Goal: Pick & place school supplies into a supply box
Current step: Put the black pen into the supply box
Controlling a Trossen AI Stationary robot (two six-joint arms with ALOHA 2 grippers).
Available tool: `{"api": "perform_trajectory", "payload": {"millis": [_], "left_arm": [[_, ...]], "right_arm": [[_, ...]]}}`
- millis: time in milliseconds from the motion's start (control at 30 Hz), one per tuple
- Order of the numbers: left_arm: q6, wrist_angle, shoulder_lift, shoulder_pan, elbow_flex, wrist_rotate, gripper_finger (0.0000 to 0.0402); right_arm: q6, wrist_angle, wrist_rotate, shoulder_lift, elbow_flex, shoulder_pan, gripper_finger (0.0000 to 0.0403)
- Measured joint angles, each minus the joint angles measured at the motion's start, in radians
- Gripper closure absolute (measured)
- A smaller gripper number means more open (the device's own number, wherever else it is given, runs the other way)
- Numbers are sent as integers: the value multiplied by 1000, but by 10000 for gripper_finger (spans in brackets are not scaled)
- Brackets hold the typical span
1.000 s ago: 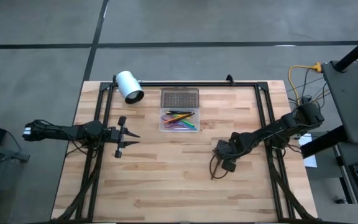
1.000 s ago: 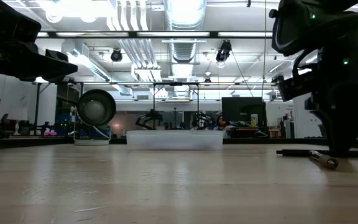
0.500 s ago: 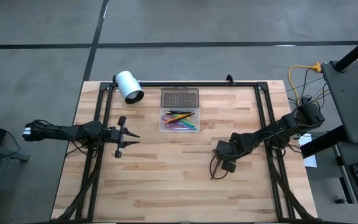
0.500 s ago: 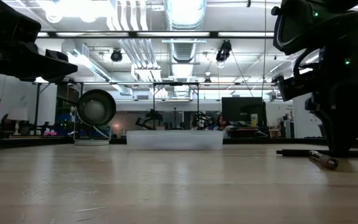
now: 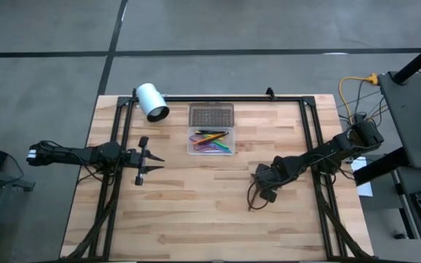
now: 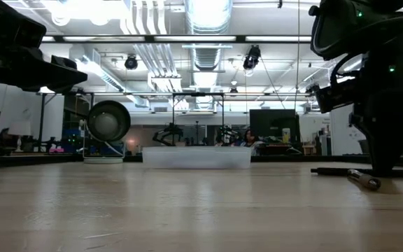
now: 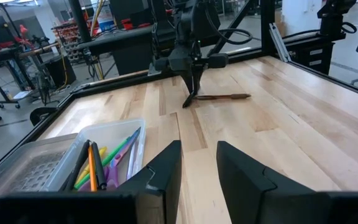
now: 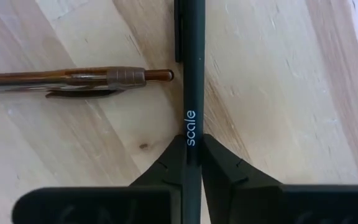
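The supply box (image 5: 210,141), a clear case with coloured pens inside, sits at the table's far middle, with its grey dotted lid (image 5: 211,115) lying just behind it. A black pen (image 8: 192,68) and a brown pen (image 8: 73,79) lie on the wood right of centre, close together. My right gripper (image 5: 259,177) stands over them, pointing down, shut on the black pen. Near the table's left edge my left gripper (image 5: 148,161) hovers open, level, with nothing between its fingers (image 7: 166,165). My right gripper pinches the black pen's barrel (image 8: 190,121), at the white "scale" print, between its two fingers (image 8: 166,163). The fingers come from above, pointing down, and lie across the pen. The pen lies flat on the table (image 6: 334,170).
A white cylinder (image 5: 152,101) lies at the far left corner. Black frame rails (image 5: 218,97) run along the far edge and down both sides of the table. Bare wood spreads across the table's near half (image 5: 196,219).
My right gripper has stayed over the same spot and its fingers have drawn together on the black pen. Neither pen has shifted on the table.
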Motion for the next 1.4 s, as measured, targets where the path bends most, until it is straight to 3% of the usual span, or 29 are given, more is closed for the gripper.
{"api": "perform_trajectory", "payload": {"millis": [267,667,1133,1400], "left_arm": [[0,0,0,0,0,0,315],[0,0,0,0,0,0,315],[0,0,0,0,0,0,315],[0,0,0,0,0,0,315]], "right_arm": [[-17,-77,40,9,70,0,388],[-44,-145,213,8,134,4,390],[-263,-146,455,4,256,1,390],[-352,-142,510,4,307,-50,390]]}}
